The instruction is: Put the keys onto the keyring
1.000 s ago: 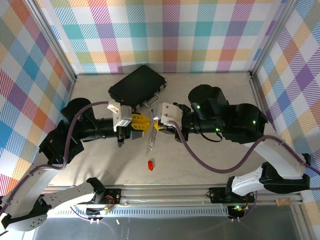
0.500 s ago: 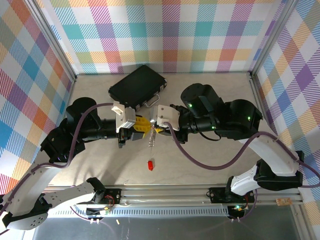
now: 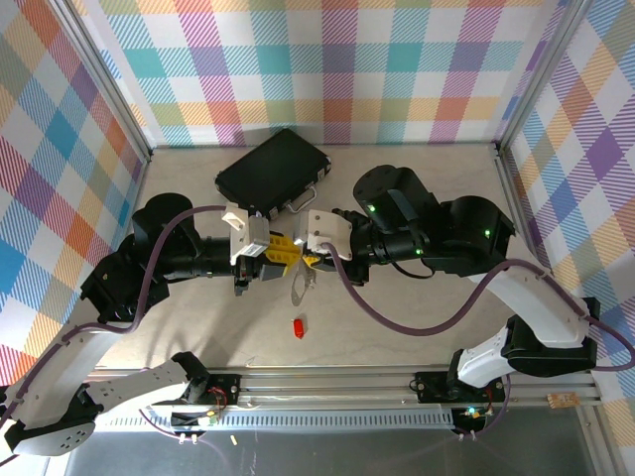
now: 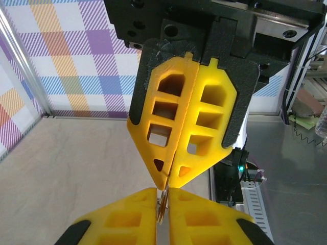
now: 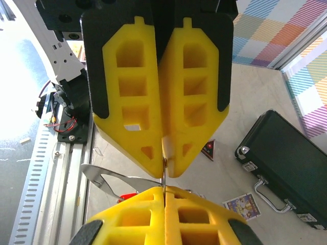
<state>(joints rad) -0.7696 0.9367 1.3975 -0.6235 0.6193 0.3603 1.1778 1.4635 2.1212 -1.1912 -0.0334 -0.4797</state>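
Observation:
My left gripper point(image 3: 286, 256) and right gripper point(image 3: 308, 260) meet tip to tip above the middle of the table. Only the right one is shut on the keyring point(image 3: 301, 285), a thin silver metal loop that hangs just below the yellow fingertips. In the right wrist view the keyring point(image 5: 115, 177) sticks out to the left from my right gripper point(image 5: 163, 191). The left wrist view shows its thin edge between the fingers of my left gripper point(image 4: 163, 196). The keys point(image 3: 298, 326), one tiny bright red piece, lie on the table nearer the front edge, below the grippers. A bit of that red point(image 5: 129, 196) peeks out under the loop.
A black case point(image 3: 273, 169) lies at the back of the table, just behind the grippers. In the right wrist view a dark red flat triangle point(image 5: 208, 149) and a small picture card point(image 5: 242, 205) lie on the table near the case point(image 5: 286, 158). Checked walls close in the sides and back.
The right arm has moved only slightly, keeping its fingertips close to the left ones. The keyring has turned and shows its open side. The left fingers have closed a little. The red piece has not moved.

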